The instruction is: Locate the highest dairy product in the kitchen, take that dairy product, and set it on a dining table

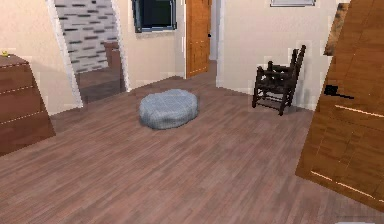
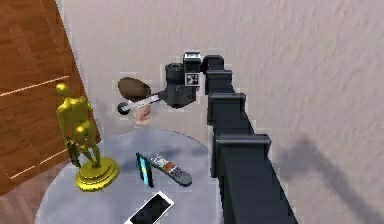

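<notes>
Claw [image 2: 136,100] near gold statue [image 2: 78,130] on grey table [image 2: 122,148]; whether holding anything, unclear.

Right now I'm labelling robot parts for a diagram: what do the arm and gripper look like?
The arm is a dark, square-sectioned bar built of stepped segments. At its far end sit two small white squares with black marks. The gripper has a dark boxy body and two thin fingers.

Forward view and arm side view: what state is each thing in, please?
Dresser: drawers shut.
Rocking chair: upright.
Gold statue: upright.
Remotes: lying flat.
Arm: extended.
Pincer: cannot tell whether it holds anything.
</notes>
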### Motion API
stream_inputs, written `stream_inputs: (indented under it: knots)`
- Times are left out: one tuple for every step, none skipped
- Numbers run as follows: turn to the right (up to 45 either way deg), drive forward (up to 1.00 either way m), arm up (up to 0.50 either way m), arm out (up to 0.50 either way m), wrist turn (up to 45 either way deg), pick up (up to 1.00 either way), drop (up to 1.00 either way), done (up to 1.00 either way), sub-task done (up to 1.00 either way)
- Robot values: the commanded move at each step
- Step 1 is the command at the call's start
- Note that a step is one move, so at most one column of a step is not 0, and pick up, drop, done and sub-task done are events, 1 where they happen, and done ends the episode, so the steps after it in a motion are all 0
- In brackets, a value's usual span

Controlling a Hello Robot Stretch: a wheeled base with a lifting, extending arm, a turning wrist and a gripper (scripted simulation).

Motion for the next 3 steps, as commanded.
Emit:
stream_inputs:
  knots:
    - [0.0, 0.00, -0.30, 0.00, 0.0, 0.00, 0.00, 0.00, 0.00]
    - [0.0, 0.00, 0.00, 0.00, 0.0, 0.00, 1.00, 0.00, 0.00]
    - [0.0, 0.00, 0.00, -0.10, 0.0, 0.00, 0.00, 0.00, 0.00]
